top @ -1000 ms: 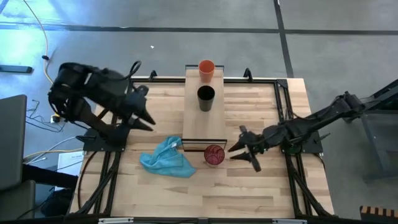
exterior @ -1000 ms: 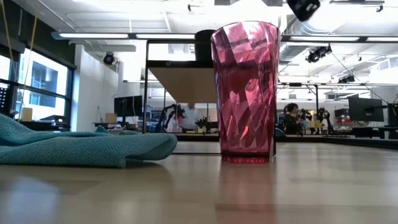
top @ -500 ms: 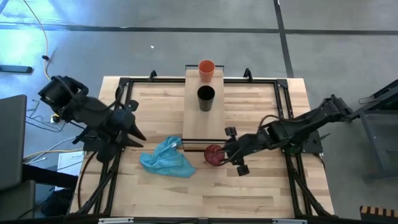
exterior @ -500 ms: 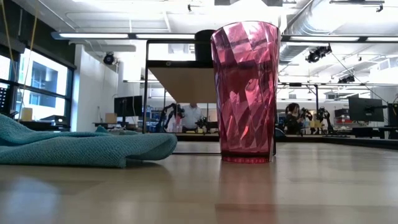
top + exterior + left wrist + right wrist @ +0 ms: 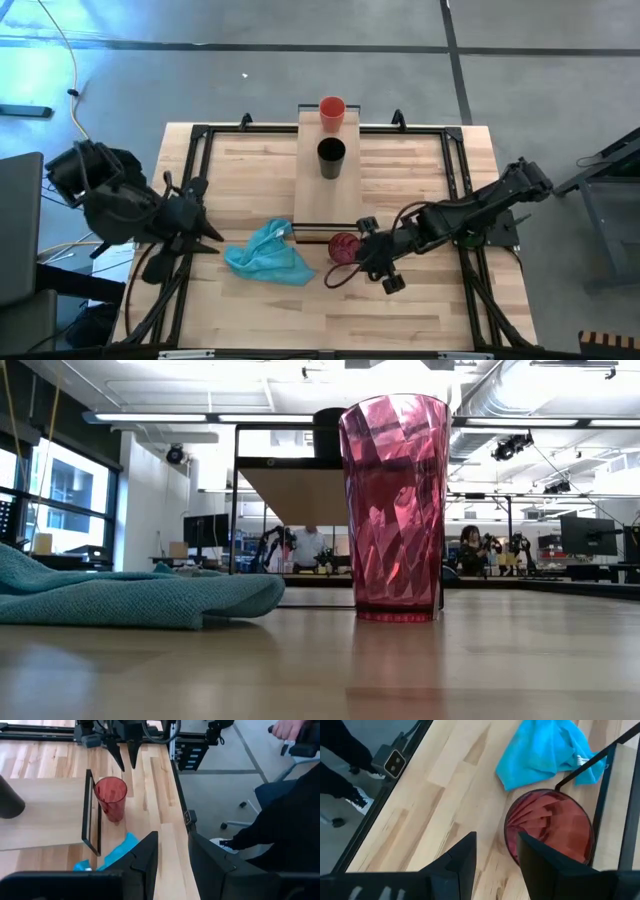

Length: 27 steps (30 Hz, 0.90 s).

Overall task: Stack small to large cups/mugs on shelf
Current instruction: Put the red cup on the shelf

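The pale wooden shelf (image 5: 329, 190) lies along the table's middle, with its black frame (image 5: 328, 228) at the near end. A small orange-red cup (image 5: 332, 110) stands on its far end and a black cup (image 5: 331, 155) on its middle. The pinkish-red see-through cup (image 5: 343, 246) (image 5: 393, 510) stands upright on the tabletop just in front of the frame. My right gripper (image 5: 350, 262) (image 5: 497, 852) is open, by the cup's right side near its rim (image 5: 506, 827); I see no touch. My left gripper (image 5: 210, 240) (image 5: 172, 855) is open, at the table's left edge.
A light blue cloth (image 5: 270, 255) (image 5: 120, 595) lies crumpled on the table left of the pink cup, touching the shelf's near corner. Black rails (image 5: 200, 135) run along the table's sides. A person in dark clothes (image 5: 285, 820) shows beyond the table's near edge.
My right gripper has moved toward the table's left and slightly nearer, closing in on the pink cup until it is at its rim. My left arm has drawn back toward the table's left and near edges. The cups and the cloth have stayed put.
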Motion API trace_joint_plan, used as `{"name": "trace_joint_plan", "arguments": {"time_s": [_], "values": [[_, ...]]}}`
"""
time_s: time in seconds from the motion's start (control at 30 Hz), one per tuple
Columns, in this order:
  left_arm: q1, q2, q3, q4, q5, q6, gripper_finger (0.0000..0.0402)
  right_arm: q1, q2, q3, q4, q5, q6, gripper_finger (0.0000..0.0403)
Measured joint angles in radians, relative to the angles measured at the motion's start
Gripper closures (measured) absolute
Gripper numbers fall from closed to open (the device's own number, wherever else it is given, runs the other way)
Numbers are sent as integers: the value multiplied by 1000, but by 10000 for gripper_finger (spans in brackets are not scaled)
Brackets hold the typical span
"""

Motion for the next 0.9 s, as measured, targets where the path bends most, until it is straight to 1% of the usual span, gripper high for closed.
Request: {"name": "trace_joint_plan", "arguments": {"time_s": [0.17, 0.27, 0.53, 0.9], "values": [[-61, -1, -42, 0, -63, -47, 305, 0, 13, 1, 3, 45, -9, 272], [-87, 0, -78, 0, -101, -79, 305, 0, 35, 1, 5, 53, -37, 272], [-143, 0, -160, 1, -162, -180, 305, 0, 83, 1, 25, 41, -83, 272], [-221, 0, -227, 5, -261, -300, 305, -2, 116, 0, 30, 47, -93, 272]]}}
